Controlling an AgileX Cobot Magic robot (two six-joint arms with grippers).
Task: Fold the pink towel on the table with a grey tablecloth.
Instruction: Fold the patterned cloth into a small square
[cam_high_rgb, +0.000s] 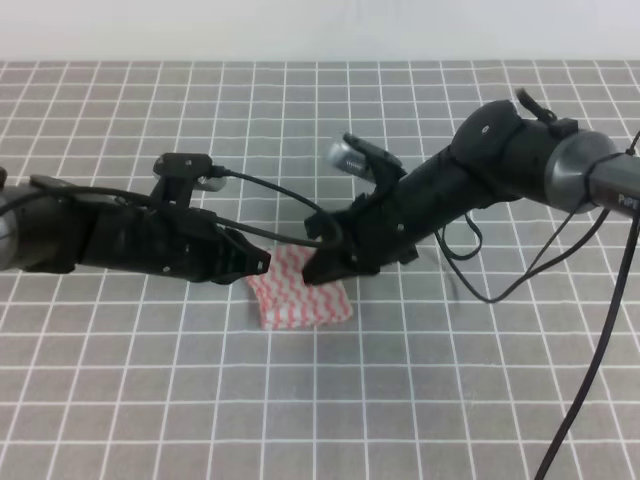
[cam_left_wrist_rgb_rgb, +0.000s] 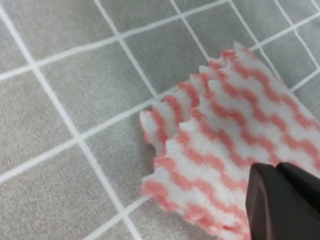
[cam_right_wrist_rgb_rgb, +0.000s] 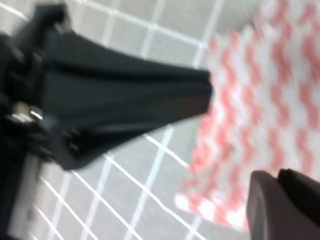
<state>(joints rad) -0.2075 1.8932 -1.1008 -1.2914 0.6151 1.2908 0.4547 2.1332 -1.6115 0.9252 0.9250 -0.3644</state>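
Now two claws met over the pink towel (cam_high_rgb: 300, 295).
Left claw (cam_high_rgb: 262, 260) and right claw (cam_high_rgb: 312, 272) looked shut; grip unclear.

Both hands (cam_high_rgb: 258, 262) (cam_high_rgb: 318, 268) low, tips nearly meeting.

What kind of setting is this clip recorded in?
Probably a lab tabletop for cloth-handling trials: a table with a grey tablecloth marked in a white grid, two black robot arms with trailing cables, and just one pink towel on it.
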